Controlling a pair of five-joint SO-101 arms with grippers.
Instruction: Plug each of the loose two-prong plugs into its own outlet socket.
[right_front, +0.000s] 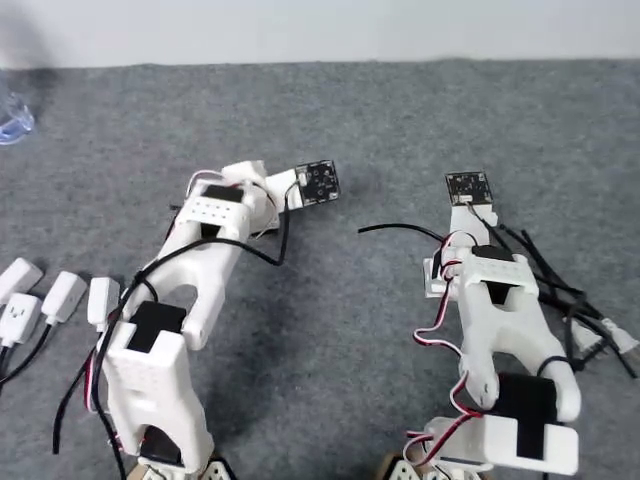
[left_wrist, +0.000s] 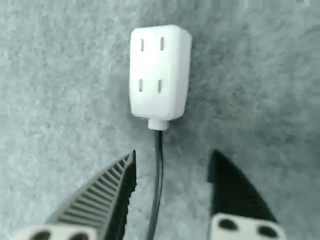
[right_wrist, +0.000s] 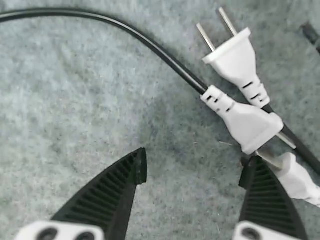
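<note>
White moulded two-prong plugs (right_wrist: 235, 55), metal prongs bare, lie touching just beyond the right fingers (right_wrist: 117, 187), spread and empty; the glossy outlet socket (left_wrist: 160, 72) lies ahead of the closing left fingers (left_wrist: 112, 192), on felted grey worktop (left_wrist: 60, 100). We judge grasping not begun: next, close on the outlet socket.

A white outlet block (left_wrist: 160, 72) is lying flat on grey carpet (left_wrist: 50, 75), its two pairs of slots facing up and a black cord (left_wrist: 158, 165) trailing from one end. Elsewhere, a first plug (right_wrist: 235, 60) is lying loose with bare prongs, a second plug (right_wrist: 245, 120) is touching it, and a third plug (right_wrist: 295, 177) is partly hidden.
</note>
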